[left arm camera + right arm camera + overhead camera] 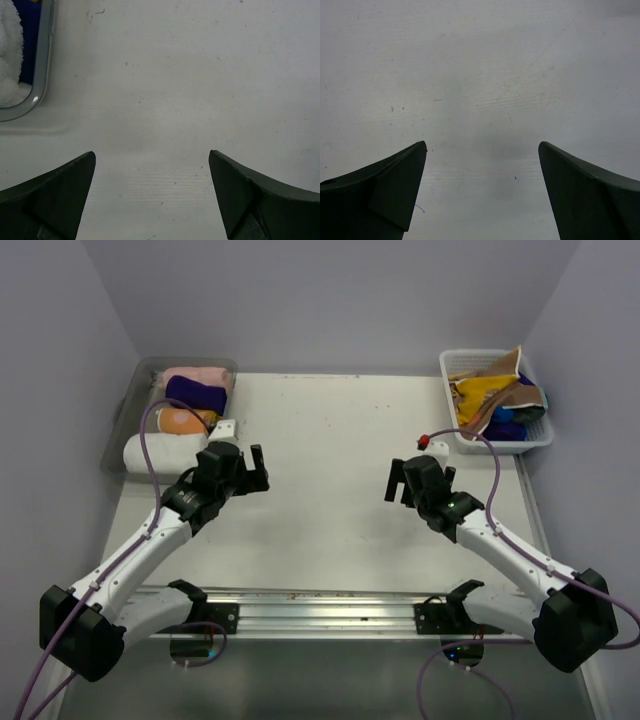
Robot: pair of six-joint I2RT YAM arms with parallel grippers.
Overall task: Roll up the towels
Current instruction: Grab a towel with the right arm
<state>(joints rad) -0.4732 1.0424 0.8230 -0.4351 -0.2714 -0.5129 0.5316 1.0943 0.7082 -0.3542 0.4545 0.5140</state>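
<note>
The left claw [262, 472] stands wide with nothing between its fingers, and the right claw [392, 483] is spread just as wide and is equally bare; both wrist views show only the pale table [320, 430] under the gaping jaws. By the look of it the task is somewhat past halfway. Four rolls lie side by side in the clear grey tray [118, 430] at the far left: the pink towel [200, 375] farthest, then the purple towel [195, 393], the orange towel [178, 421], and the bigger white towel [160, 453] nearest. In the white basket [500, 445] at the far right a loose heap waits unrolled: a mustard-yellow towel [478, 395], a rust-brown towel [502, 365] and a blue towel [507, 426], with perhaps more hidden beneath. No towel lies out on the table, so the next step is probably fetching one from the basket. Both arms reach up from the near edge. The left claw sits just beside the tray's near right corner and points to the back; the right claw is near the basket but apart from it and points to the back too. The two stand side by side with the middle between them.
</note>
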